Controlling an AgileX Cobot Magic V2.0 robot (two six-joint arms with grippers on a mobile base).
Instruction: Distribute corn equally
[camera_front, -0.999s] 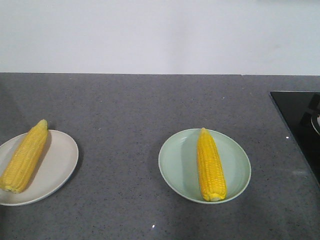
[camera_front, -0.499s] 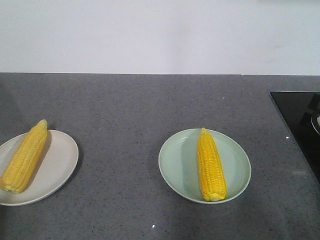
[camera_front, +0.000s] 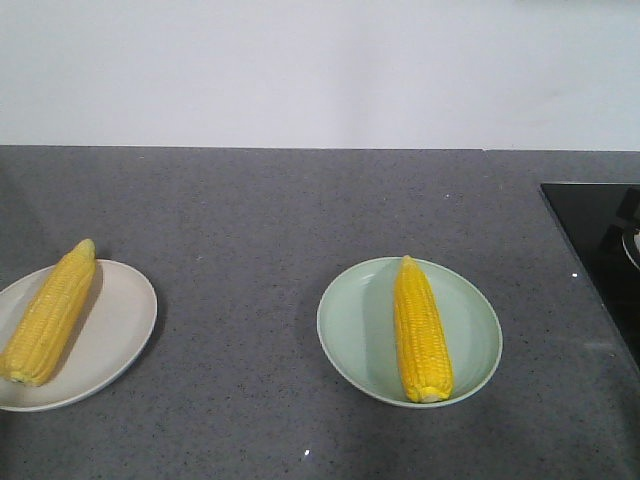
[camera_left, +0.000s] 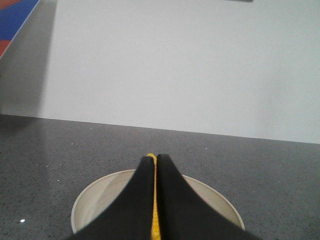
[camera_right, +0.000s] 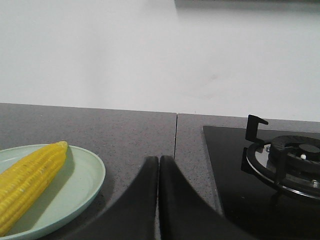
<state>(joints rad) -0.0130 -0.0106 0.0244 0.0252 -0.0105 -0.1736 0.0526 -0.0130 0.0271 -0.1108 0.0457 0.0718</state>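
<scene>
Plain white wall backs a long grey speckled bench (camera_front: 260, 210), with the black glass of a hob (camera_front: 600, 250) and its gas burner (camera_right: 290, 165) at the right edge. On the bench sit two plates, well apart: a cream plate (camera_front: 120, 330) at the left, partly cut off by the frame, and a pale green plate (camera_front: 350, 330) right of centre. Each carries one corn cob — the left cob (camera_front: 48, 312) lies along the cream plate's left side, tip pointing far, and the right cob (camera_front: 421, 328) lies down the green plate's middle, tip also far. Over the last second nothing on the bench has shifted; cobs and plates sit exactly as they did. One cob to each plate reads as an even split, so the sharing looks finished for what is in view — any other cobs are out of sight. The left claw (camera_left: 154, 165) is clenched with nothing in it, held level just short of the cream plate, a sliver of yellow showing beyond. The right claw (camera_right: 158, 165) is likewise clenched and empty, just right of the green plate.
</scene>
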